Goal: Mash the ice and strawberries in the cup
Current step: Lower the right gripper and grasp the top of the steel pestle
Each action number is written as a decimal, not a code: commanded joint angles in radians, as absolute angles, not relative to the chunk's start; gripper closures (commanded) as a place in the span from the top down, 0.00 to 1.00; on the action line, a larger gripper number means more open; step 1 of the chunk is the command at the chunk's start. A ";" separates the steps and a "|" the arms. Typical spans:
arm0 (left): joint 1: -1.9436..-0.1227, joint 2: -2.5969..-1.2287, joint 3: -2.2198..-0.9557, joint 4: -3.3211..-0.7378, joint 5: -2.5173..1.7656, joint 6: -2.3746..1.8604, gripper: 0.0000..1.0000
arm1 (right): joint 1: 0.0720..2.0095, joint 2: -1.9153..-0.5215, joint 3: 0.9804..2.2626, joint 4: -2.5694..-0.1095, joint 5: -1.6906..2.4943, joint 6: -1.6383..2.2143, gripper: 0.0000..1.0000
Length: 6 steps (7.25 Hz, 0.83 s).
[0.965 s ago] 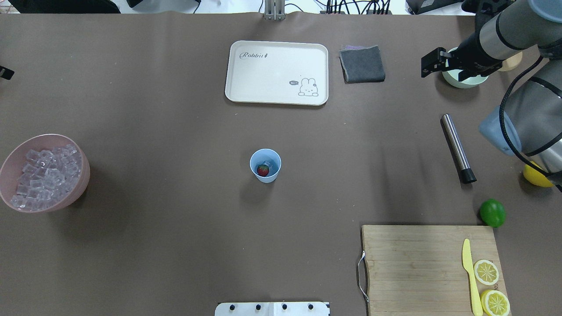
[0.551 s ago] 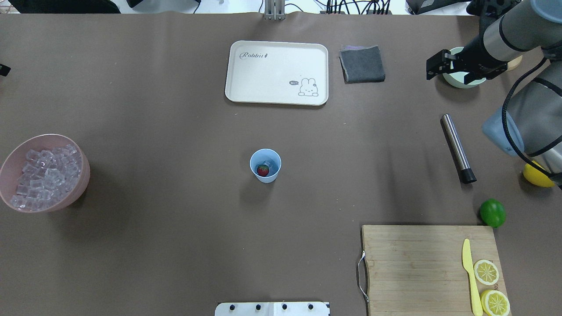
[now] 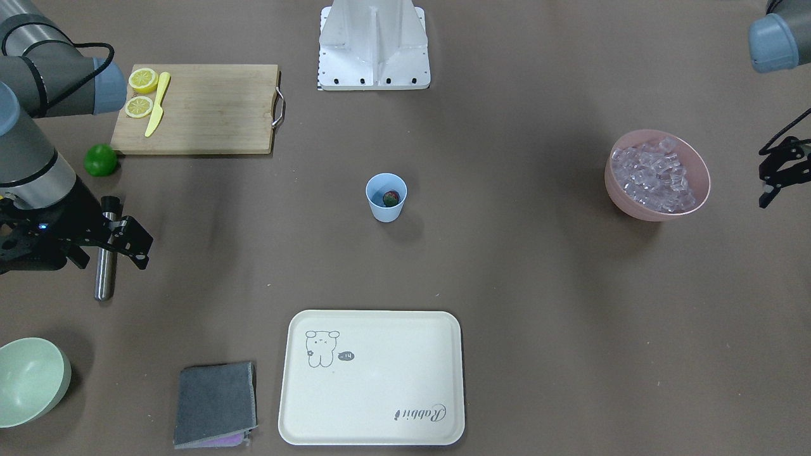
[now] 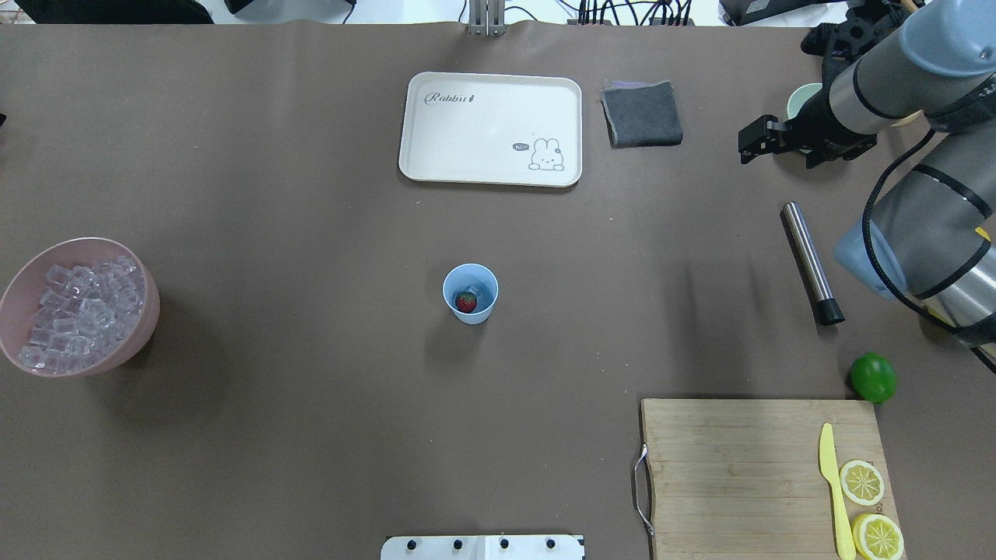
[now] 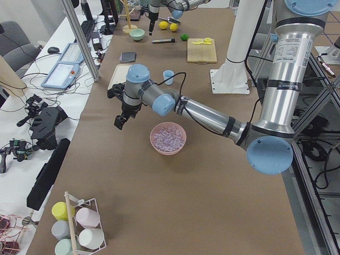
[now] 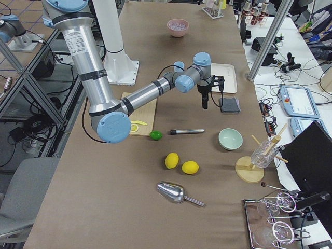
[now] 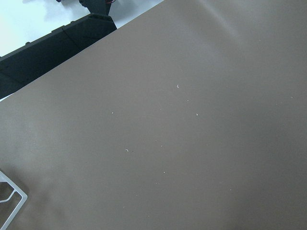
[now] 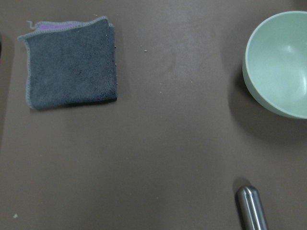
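Two claws hover far from the cup [image 4: 470, 293]: right claw [image 4: 748, 144] gapes empty near the cloth [image 4: 642, 113], left claw [image 5: 119, 122] open and empty too.

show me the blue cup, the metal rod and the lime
blue cup [image 3: 386, 214]: front-facing view, on its outer wall below the rim
metal rod [image 4: 809, 260]: overhead view, middle of the steel shaft
lime [image 4: 873, 377]: overhead view, centre of its green skin

Robot lab: teach pendant [image 5: 62, 73], cables [image 4: 622, 9].
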<state>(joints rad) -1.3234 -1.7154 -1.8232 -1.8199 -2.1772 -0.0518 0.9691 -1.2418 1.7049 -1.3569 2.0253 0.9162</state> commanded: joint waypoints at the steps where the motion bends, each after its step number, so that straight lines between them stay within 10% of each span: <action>1: -1.325 -1.709 -1.836 -1.819 -2.180 -0.052 0.97 | 0.960 -1.230 1.690 -1.353 2.013 0.963 1.00; 6: -1.324 -1.710 -1.832 -1.819 -2.181 -0.052 0.97 | 1.037 -1.243 1.553 -1.356 2.098 0.885 1.00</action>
<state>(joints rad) -1.3241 -1.7101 -1.8379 -1.8203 -2.1805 -0.0513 1.0135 -1.2420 1.6051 -1.3584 2.0470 0.9003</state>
